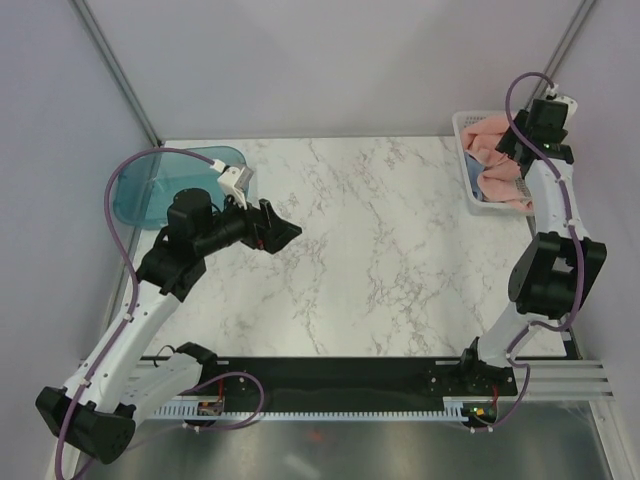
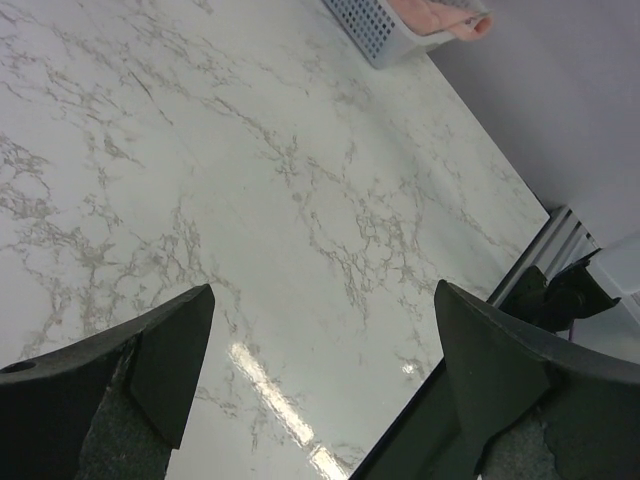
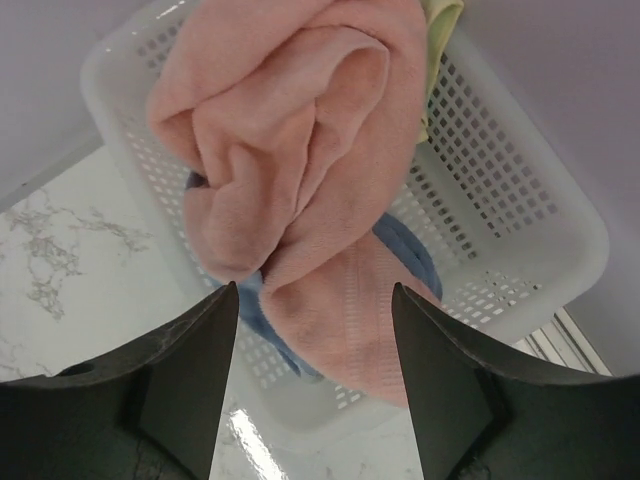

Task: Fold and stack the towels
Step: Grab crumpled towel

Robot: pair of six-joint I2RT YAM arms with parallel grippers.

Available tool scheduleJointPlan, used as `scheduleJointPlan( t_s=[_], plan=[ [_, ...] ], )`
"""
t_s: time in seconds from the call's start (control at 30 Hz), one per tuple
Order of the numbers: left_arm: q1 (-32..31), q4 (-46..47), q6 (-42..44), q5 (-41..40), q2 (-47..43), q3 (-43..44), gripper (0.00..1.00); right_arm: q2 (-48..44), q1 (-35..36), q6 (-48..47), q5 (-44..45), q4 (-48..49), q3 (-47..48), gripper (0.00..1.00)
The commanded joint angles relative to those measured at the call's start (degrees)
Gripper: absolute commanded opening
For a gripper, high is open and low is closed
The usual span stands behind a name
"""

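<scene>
The salmon-pink towel [image 3: 300, 150] lies crumpled in the white mesh basket [image 3: 500, 190], on top of the light blue towel [image 3: 410, 250]. A strip of the pale yellow towel [image 3: 440, 30] shows at the basket's far side. In the top view the pink towel [image 1: 495, 165] fills the basket [image 1: 462, 125] at the far right. My right gripper [image 3: 315, 300] hovers above the basket's back right part, open and empty. My left gripper [image 1: 285, 235] is open and empty over the table's left middle; it also shows in the left wrist view [image 2: 325, 310].
A teal translucent tray [image 1: 140, 190] stands at the far left corner. The marble table [image 1: 370, 250] ends at a black rail along the near edge. The basket also shows in the left wrist view [image 2: 385, 30]. Grey walls close in the back and sides.
</scene>
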Motion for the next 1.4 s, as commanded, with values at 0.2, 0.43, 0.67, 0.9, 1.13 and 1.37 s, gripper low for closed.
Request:
scheduleJointPlan(
  t_s=[0.2, 0.43, 0.67, 0.9, 1.13, 1.37],
  plan=[
    [-0.02, 4.1, -1.47, 2.89, -1.71, -0.85, 0.99, 1.45, -9.15, 9.4, -6.64, -4.58, -0.98, 0.7],
    [-0.37, 4.28, -0.77, 2.18, -1.97, -1.47, 0.99, 1.35, -9.85, 16.0, -7.44, -4.06, -6.08, 0.7],
    [-0.9, 4.19, -0.5, 1.13, -2.24, -2.09, 0.98, 1.88, -10.55, 19.17, -6.73, -2.74, -9.94, 0.69],
    [-0.9, 4.11, -0.33, 0.6, -2.15, -2.17, 0.99, 0.57, -10.56, 17.68, -3.76, -3.61, -8.9, 0.68],
    [-1.08, 4.37, -0.5, 0.61, -2.5, -2.44, 0.99, -1.81, -11.78, 15.65, -0.94, -7.66, -9.33, 0.69],
    [-1.78, 4.28, 0.11, -0.19, -3.2, -2.79, 0.99, -4.8, -11.87, 14.69, 1.01, -7.83, -10.83, 0.73]
  ],
)
